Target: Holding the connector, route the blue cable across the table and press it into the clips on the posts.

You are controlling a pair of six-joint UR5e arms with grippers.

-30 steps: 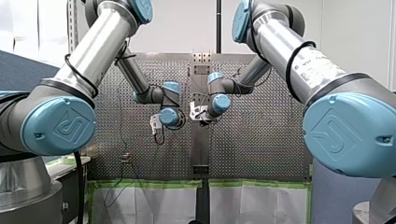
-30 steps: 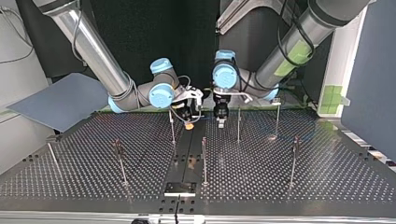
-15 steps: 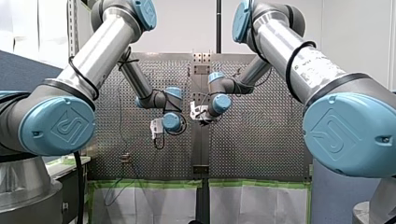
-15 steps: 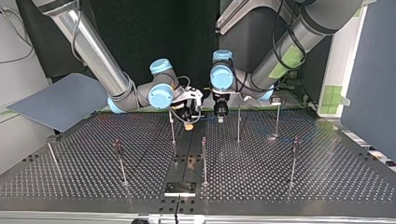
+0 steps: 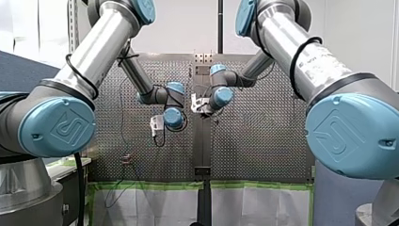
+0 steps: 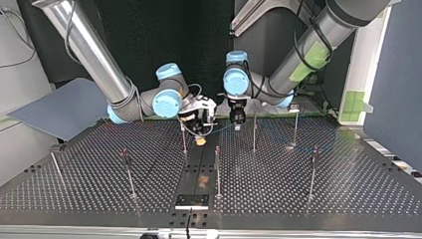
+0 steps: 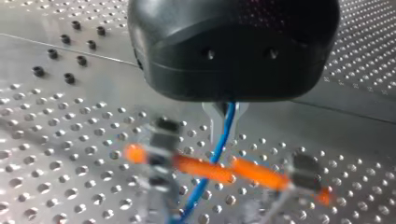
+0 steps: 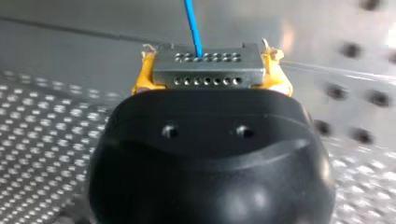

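Observation:
In the right wrist view my right gripper (image 8: 208,70) is shut on a grey metal connector (image 8: 208,71), held between yellow pads (image 8: 142,77). The blue cable (image 8: 192,28) leaves its far face. In the left wrist view my left gripper (image 7: 224,115) has its metal fingers shut on the blue cable (image 7: 215,156), which runs on ahead of the fingers over the perforated table. A blurred orange shape (image 7: 205,168) crosses over it. In the top view my right gripper (image 6: 200,133) and my left gripper (image 6: 237,123) hang close together near the far middle, with the cable (image 6: 221,129) stretched between them.
Thin posts stand on the perforated table (image 6: 323,199): one (image 6: 183,137) beside my right gripper, one (image 6: 254,132) beside my left, others (image 6: 217,169) (image 6: 295,124) (image 6: 313,172) nearer and at the top view's right. Two more (image 6: 128,172) (image 6: 55,167) stand at its left.
In the top view my right gripper has come a little nearer and lower with the connector. My left wrist has shifted slightly toward it. The cable now shows as a stretched line between them.

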